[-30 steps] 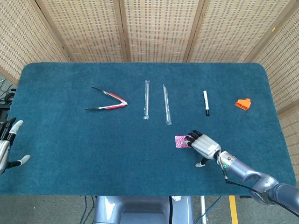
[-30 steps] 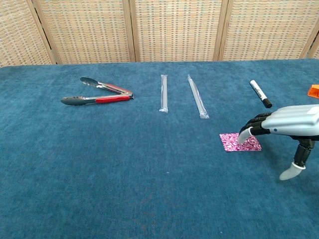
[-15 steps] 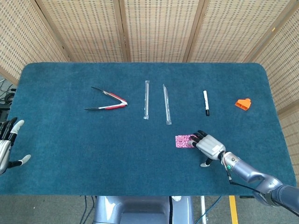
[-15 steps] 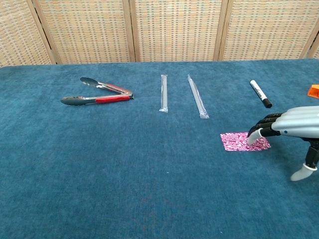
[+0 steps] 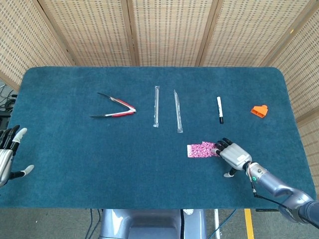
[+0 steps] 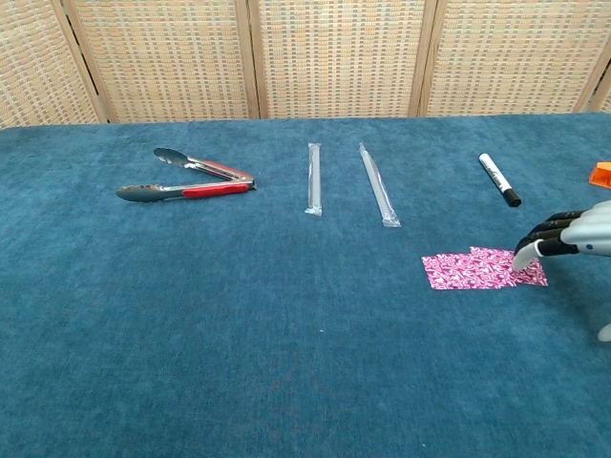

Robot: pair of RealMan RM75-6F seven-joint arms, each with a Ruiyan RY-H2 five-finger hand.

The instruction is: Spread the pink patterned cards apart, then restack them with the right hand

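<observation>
Pink patterned cards (image 6: 484, 268) lie on the blue table cloth (image 5: 99, 159), right of centre and toward the near edge, below the black-capped marker (image 5: 219, 109). Compared with a second ago, the pink patch reads clearly longer toward the robot's right: then it was a compact stack, now it is an overlapping strip. The right hand (image 5: 233, 155) has travelled rightward with it. Its fingertips (image 6: 526, 258) rest on the strip's right end, fingers curved downward and pressing, nothing gripped. The thumb hangs apart, off the cards.

Judgement: the spreading step is under way, with the top card or cards dragged off the stack. How many cards there are, and whether any lies fully separate, cannot be told; they appear to overlap. Restacking is not yet begun.

The left hand (image 5: 7, 155) sits at the table's far left edge, fingers apart, holding nothing, unchanged across the interval.

Also present and undisturbed: red-handled tongs (image 5: 115, 109), two wrapped straws (image 5: 167, 109), and a small orange object (image 5: 259, 110) at far right.
</observation>
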